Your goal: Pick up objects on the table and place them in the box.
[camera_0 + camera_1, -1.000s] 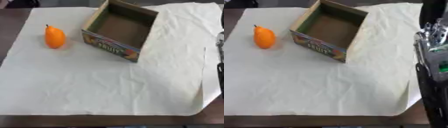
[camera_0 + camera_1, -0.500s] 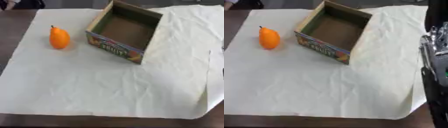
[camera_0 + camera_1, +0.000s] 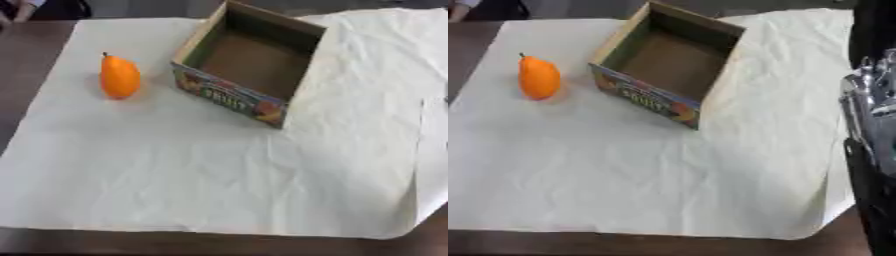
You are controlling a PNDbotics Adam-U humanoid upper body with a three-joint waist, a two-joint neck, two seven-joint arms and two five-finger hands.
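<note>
At the right edge of the right eye view, the robot's right hand (image 3: 870,117) shows as a silver and black shape hanging over the right border of the sheet; it is blurred, and I cannot tell whether its fingers are spread or curled. It touches nothing that can be seen. The left hand shows in neither view.

Well apart from that hand, toward the far middle of the bench (image 3: 24,60), stands an open cardboard box (image 3: 249,65), turned askew so that one corner points toward the robot. Its near outer wall carries a bright printed label with fruit pictures and lettering that reads "FRUIT". The inside is plain brown, with nothing lying in it.

Left of the box, near it but not touching, an orange pear-shaped fruit (image 3: 119,77) stands upright with a short dark stem on top.

Box and fruit both rest on a large, creased, cream-coloured paper sheet (image 3: 219,175) that covers most of the dark brown bench, whose bare wood shows along the left side and the near edge.
</note>
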